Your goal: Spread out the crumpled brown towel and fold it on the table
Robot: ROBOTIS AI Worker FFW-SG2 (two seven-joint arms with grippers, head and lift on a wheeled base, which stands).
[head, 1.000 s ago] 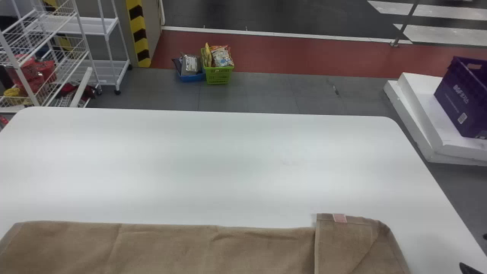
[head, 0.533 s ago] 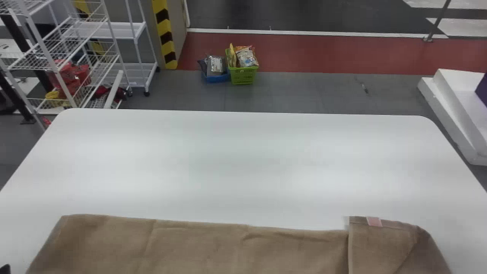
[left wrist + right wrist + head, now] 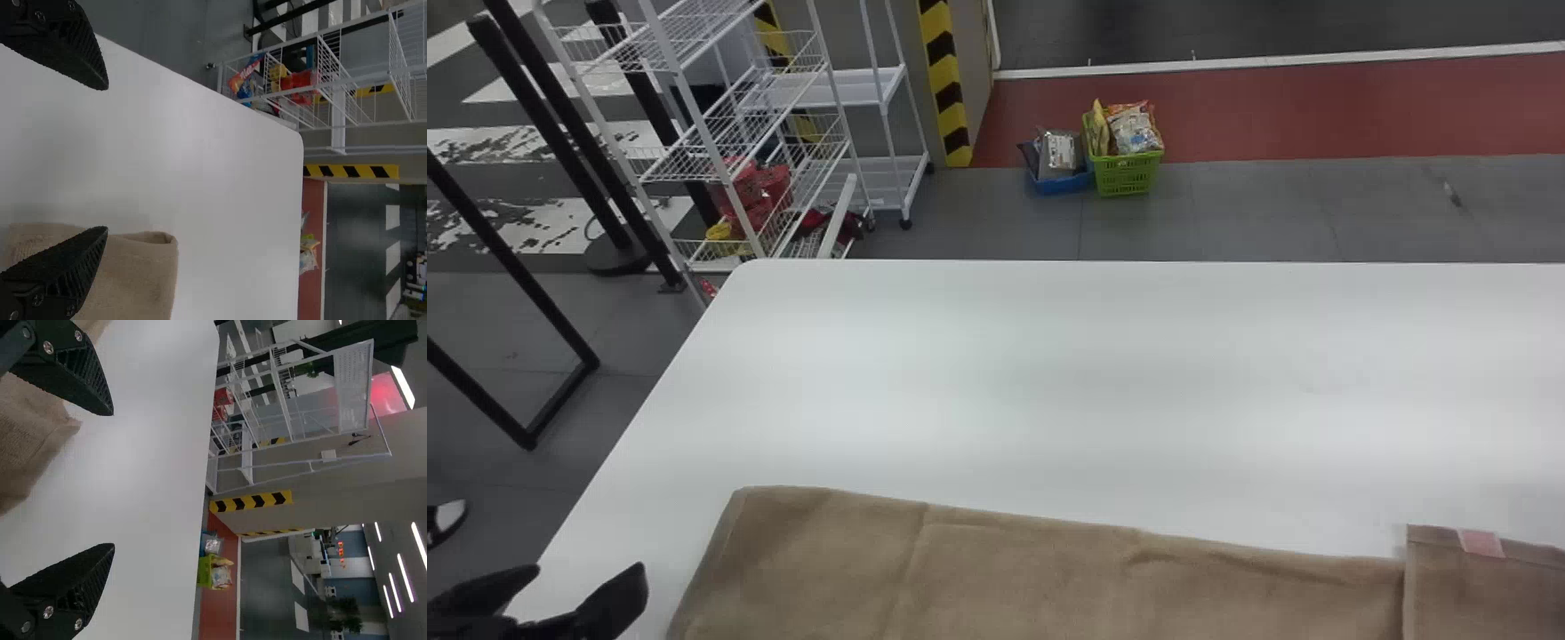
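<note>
The head view has been swung toward the robot's left since the earlier frame, so the table and everything behind it are carried toward the picture's right, and both fingers of the left gripper are now brought in at the lower left, where only a tip was seen. Its jaws are held apart, near the left end of the brown towel; the towel is not touched. The right gripper is also held with its jaws well parted, with towel cloth seen beside one finger. The towel is laid out along the near side of the white table, its right part turned over in a flap marked by a pink label. Beyond the table's far left corner, a white wire rack is loaded with red bags, and black metal bars are stood on the floor to its left. Farther off, a blue basket and a green basket, both filled with packages, are set side by side on the grey floor, with the yellow-and-black striped edging to their left and a red floor strip behind. The towel is cut off by the head view's bottom and right edges, and part of it is covered by a finger in the left wrist view. The rack's lower contents are partly screened by its wires and are hard to make out.
</note>
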